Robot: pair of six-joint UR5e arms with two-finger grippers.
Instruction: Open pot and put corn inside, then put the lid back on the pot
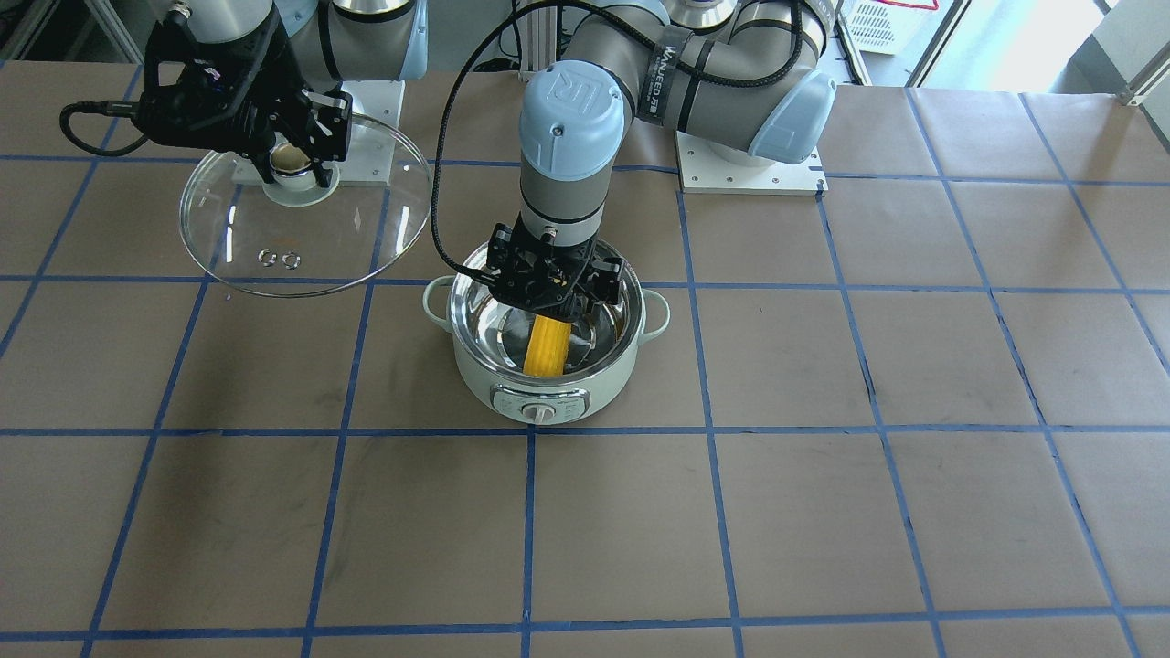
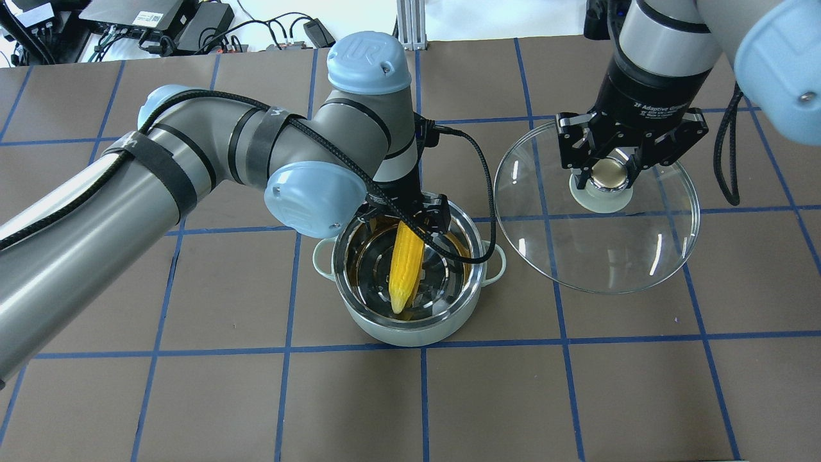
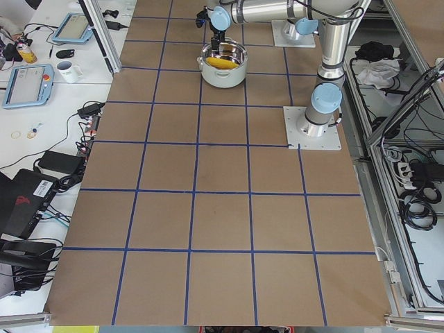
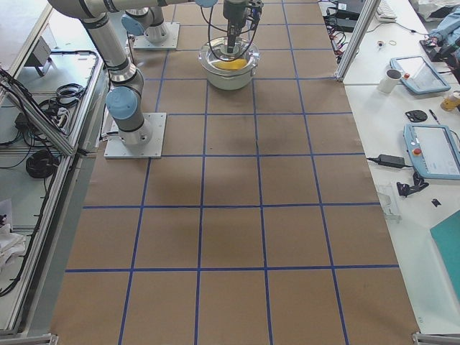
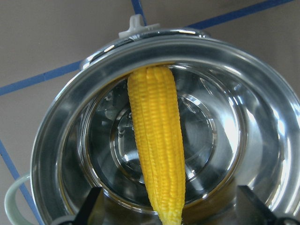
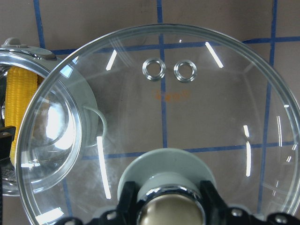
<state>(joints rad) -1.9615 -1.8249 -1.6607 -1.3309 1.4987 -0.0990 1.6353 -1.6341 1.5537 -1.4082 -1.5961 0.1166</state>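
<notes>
Right now my left tool [image 1: 559,297] hangs over the open pot [image 1: 475,382], low at its rim. Its fingers [image 5: 92,209] stand wide apart, neither one touching the corn [image 2: 405,269]. The corn lies slanted inside the pot. Its near end sits just under the tool, between the spread fingers, and its far end rests against the steel wall on the side away from the tool, below the white dial [image 1: 541,413]. The pot stands upright on the counter [image 1: 823,366], directly beneath this tool.

My right tool [image 2: 609,178] is clamped on the lid's knob [image 6: 168,206], one finger on each side of the beige-gold cap. The lid [image 1: 228,228] hangs below that tool, tilted and held up off the counter, beside the pot and apart from it. From the right wrist camera I look down through the glass past the two vent rings [image 6: 153,69] and see the pot's rim and a strip of the corn at the edge of the view.
</notes>
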